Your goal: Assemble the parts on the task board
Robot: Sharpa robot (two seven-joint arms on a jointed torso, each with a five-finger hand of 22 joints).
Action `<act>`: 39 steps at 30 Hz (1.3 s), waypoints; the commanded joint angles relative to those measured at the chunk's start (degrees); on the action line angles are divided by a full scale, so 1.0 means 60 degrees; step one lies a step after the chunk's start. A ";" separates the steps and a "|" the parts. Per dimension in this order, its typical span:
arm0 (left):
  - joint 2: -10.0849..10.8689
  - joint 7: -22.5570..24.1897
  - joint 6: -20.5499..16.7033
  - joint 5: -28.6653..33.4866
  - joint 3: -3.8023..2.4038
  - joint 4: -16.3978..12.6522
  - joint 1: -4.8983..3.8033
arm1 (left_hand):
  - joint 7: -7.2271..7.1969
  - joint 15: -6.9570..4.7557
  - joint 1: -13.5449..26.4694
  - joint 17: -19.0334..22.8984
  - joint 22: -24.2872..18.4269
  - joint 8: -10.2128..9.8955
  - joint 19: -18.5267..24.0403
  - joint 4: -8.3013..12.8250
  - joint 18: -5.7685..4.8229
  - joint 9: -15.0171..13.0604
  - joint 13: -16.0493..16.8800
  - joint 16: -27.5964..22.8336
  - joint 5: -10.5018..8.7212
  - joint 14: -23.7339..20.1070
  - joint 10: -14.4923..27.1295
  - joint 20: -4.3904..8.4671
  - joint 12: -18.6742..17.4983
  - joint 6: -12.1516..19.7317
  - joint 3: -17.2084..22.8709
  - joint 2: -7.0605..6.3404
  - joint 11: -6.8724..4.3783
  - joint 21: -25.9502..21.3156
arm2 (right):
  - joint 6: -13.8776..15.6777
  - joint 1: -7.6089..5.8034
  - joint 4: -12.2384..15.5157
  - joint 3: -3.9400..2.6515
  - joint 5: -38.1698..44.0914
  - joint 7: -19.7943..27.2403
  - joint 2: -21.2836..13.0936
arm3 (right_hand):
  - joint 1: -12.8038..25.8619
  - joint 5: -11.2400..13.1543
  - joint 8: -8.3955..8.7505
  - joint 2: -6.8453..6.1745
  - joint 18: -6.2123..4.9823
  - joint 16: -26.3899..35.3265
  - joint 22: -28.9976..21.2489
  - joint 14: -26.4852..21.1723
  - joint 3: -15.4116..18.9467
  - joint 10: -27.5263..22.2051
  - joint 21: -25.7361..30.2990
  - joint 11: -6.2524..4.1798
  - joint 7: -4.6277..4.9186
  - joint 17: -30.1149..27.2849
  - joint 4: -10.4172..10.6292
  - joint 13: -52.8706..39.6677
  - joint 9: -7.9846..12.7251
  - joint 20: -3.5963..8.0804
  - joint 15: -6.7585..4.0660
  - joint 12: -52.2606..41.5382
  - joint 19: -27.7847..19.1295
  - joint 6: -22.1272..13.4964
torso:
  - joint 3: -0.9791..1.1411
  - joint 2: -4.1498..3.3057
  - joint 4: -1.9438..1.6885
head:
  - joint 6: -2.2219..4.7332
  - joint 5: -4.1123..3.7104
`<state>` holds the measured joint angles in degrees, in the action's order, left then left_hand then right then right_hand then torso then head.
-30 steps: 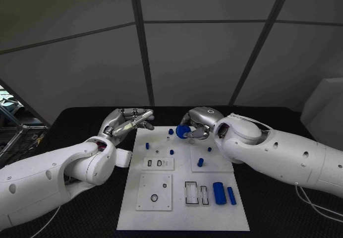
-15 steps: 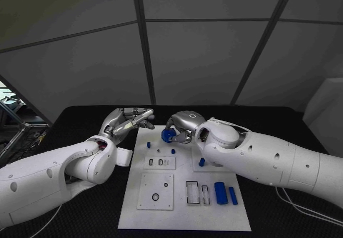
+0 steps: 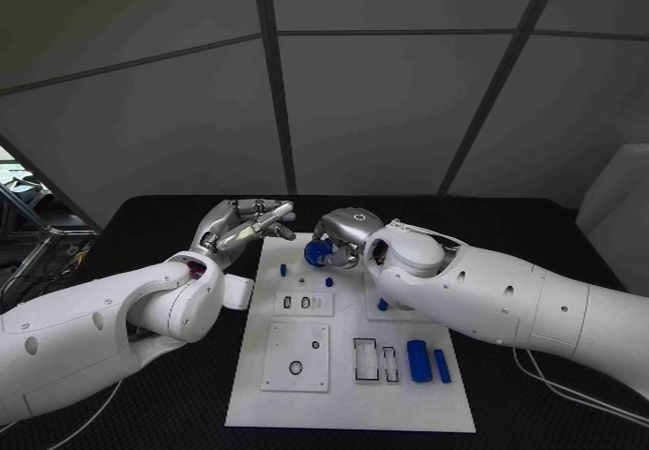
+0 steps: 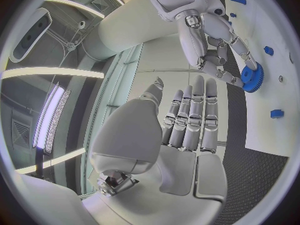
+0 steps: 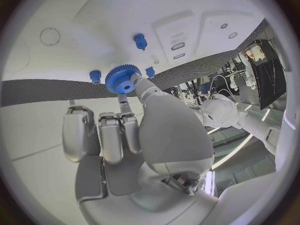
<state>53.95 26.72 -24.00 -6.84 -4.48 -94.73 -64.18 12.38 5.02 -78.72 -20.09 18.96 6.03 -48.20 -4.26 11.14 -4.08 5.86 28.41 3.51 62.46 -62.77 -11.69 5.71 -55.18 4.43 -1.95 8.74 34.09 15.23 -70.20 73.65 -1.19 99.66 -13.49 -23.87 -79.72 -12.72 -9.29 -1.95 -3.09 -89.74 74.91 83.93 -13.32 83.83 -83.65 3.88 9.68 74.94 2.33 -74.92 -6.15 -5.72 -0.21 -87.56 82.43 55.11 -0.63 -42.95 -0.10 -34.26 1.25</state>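
- Black table (image 3: 541,244), grey panelled wall behind; white task board (image 3: 352,394) before me.
- My right hand (image 3: 341,242) pinches a blue gear (image 3: 318,253) over the board's far end.
- My left hand (image 3: 238,228) hovers empty beside the board, fingers extended.

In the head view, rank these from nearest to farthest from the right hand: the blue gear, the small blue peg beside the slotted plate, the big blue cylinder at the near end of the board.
1. blue gear: held in the right hand, over the board's far end.
2. small blue peg: mid-board, just nearer the robot than the gear.
3. big blue cylinder: at the board's near right.
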 commanded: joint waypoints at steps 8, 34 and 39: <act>-0.0004 0.0064 0.0073 0.0035 -0.0010 -0.0033 -0.0017 | 0.0026 0.0036 0.0034 0.0015 -0.0016 -0.0062 0.0042 0.0062 -0.0134 -0.0001 0.0011 -0.0033 -0.0045 -0.0027 0.0033 0.0007 -0.0042 -0.0028 -0.0017 0.0042 0.0014 -0.0061 | -0.0656 -0.0023 -0.0175 0.0020 0.0240 -0.0038 0.0070 | 0.0241 0.0144 0.0144 -0.0126 0.0071 -0.0042 0.0402 0.1011 -0.0082 0.0594 -0.0030 0.0020 -0.0128 0.2508 0.0005 -0.1954 -0.0016 -0.0040 0.0010 0.0087 0.0022 0.0121 | 0.0002 0.0011 0.0014 | -0.0032 0.0008; -0.0006 0.0052 0.0076 0.0035 -0.0010 -0.0022 -0.0018 | 0.0026 0.0036 0.0034 0.0015 -0.0016 -0.0062 0.0042 0.0062 -0.0134 -0.0001 0.0011 -0.0033 -0.0045 -0.0027 0.0033 0.0007 -0.0042 -0.0028 -0.0017 0.0042 0.0014 -0.0061 | -0.0080 -0.0024 -0.0338 0.0157 0.0307 -0.0457 0.0089 | 0.0661 0.0538 0.0846 -0.0290 0.0060 -0.0043 0.0360 0.1012 -0.0059 0.0321 0.0009 0.0282 0.0155 0.2510 0.0096 -0.1651 0.0254 -0.0253 0.0241 0.0377 -0.0024 -0.1068 | 0.0004 0.0011 0.0016 | -0.0031 -0.0005; -0.0004 0.0048 0.0083 0.0035 -0.0010 -0.0025 -0.0018 | 0.0026 0.0036 0.0034 0.0015 -0.0016 -0.0062 0.0042 0.0062 -0.0134 -0.0001 0.0011 -0.0033 -0.0045 -0.0027 0.0033 0.0007 -0.0042 -0.0028 -0.0017 0.0042 0.0014 -0.0061 | -0.0068 -0.0024 -0.0366 0.0157 0.0320 -0.0470 0.0093 | 0.0659 0.0539 0.0847 -0.0282 0.0061 -0.0043 0.0361 0.1012 -0.0064 0.0323 0.0008 0.0283 0.0155 0.2510 0.0095 -0.1654 0.0254 -0.0255 0.0243 0.0374 -0.0023 -0.1070 | 0.0001 0.0009 0.0012 | -0.0036 -0.0006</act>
<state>53.95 26.71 -24.00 -6.69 -4.48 -94.75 -64.20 12.38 5.02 -78.72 -20.10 18.91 6.03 -48.20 -4.26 11.14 -4.08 5.86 28.41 3.51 62.46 -62.77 -11.69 5.71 -55.18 4.43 -1.95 8.74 34.09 13.32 -70.19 71.48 -0.20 101.03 -15.66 -23.35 -76.12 -9.83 -4.44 -3.59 -3.10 -89.74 74.91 83.94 -13.73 84.03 -83.65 5.13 10.65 74.92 2.69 -74.92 -4.67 -6.98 0.83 -85.57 82.23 49.09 -0.59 -42.88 0.02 -34.43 1.23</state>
